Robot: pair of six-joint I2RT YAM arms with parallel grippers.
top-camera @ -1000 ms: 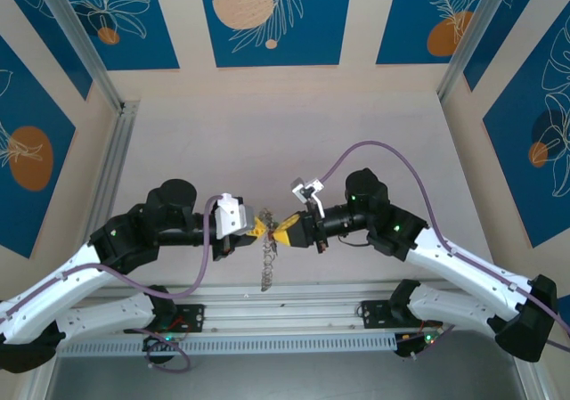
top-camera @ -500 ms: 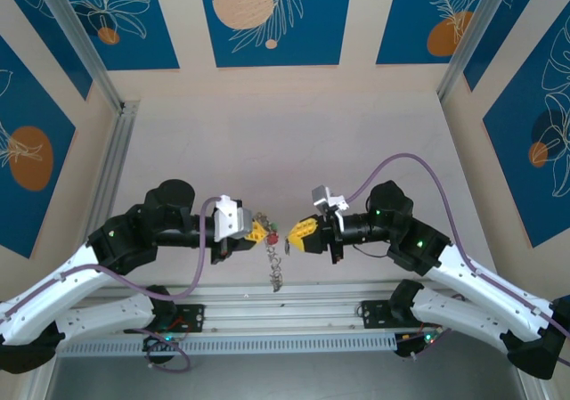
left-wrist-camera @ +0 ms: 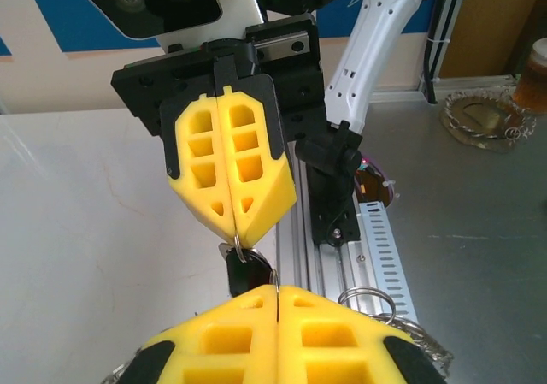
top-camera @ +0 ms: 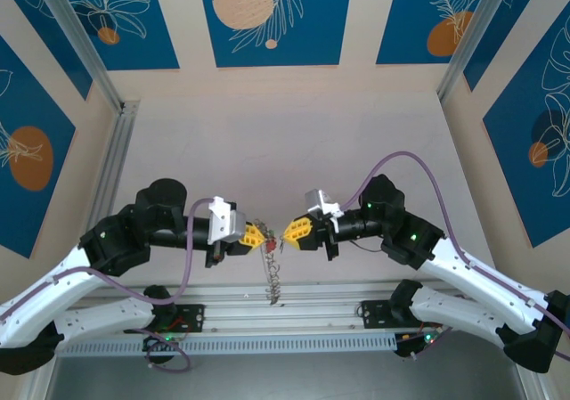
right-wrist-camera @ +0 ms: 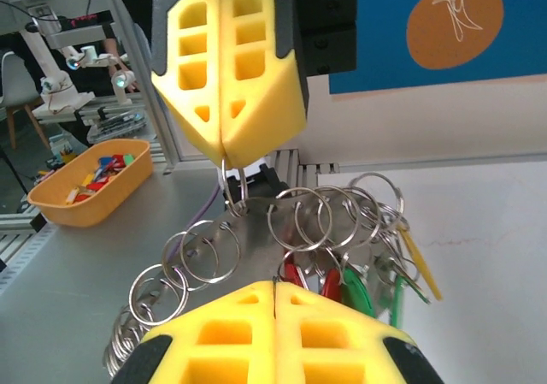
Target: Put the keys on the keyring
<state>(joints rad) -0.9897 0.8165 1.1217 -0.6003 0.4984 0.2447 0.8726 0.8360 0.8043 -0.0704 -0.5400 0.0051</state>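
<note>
left claw (top-camera: 258, 235) and right claw (top-camera: 292, 232), both closed, pinch the keyring (top-camera: 270, 262) and the black key's small ring, respectively.

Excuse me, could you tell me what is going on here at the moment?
The left arm holds the keyring up above the near side of the table. The left end effector is shut on one of its linked rings; the right end effector faces it tip to tip, shut on a small ring next to the black key. The red key and the green key hang among the rings.
</note>
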